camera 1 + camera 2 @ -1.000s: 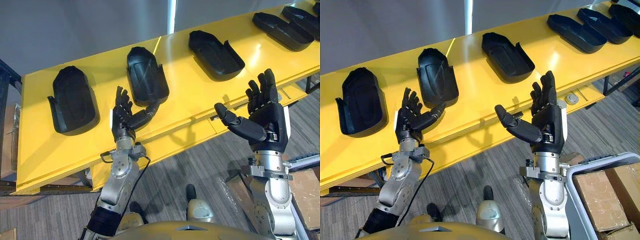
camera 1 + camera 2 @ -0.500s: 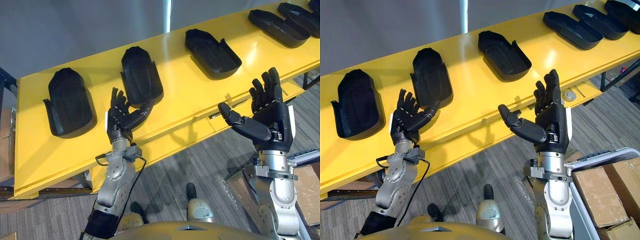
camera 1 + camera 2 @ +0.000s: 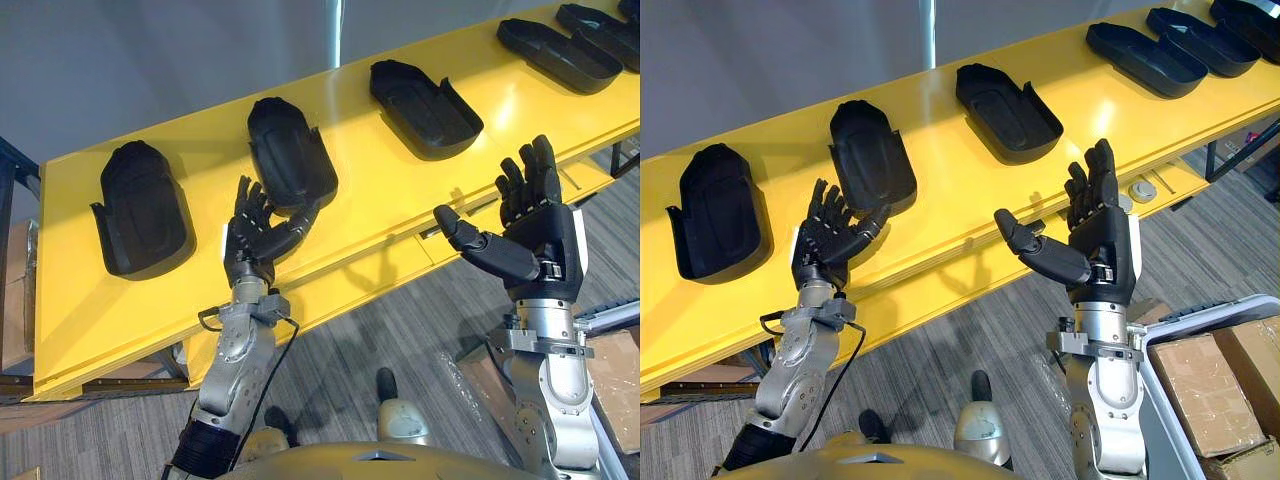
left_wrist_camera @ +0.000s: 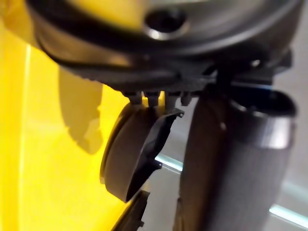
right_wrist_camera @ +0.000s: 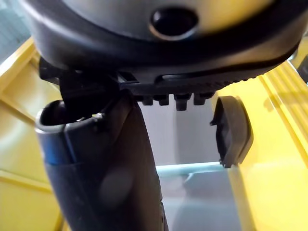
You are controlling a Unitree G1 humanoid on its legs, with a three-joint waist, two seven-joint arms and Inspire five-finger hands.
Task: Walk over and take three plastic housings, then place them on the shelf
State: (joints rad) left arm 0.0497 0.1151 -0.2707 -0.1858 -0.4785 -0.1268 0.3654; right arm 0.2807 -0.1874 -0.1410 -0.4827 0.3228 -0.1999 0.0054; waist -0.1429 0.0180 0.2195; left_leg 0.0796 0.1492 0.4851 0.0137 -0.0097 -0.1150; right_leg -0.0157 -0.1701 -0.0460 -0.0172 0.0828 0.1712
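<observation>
- The left hand point(image 3: 252, 240) reaches forward on a roughly level forearm, fingers loosely spread, thumb stretched sideways, holding nothing.
- The right hand point(image 3: 535, 232) points forward, roughly level, fingers straight, thumb jutting toward the left hand, empty.

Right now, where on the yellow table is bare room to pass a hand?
Bare strips lie between the left housing, middle housing and third housing. The right end is crowded: the end housings lie close together.

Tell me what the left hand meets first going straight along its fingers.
Probably the black plastic housing second from left on the yellow table; the left hand hovers just short of it, height unclear.
</observation>
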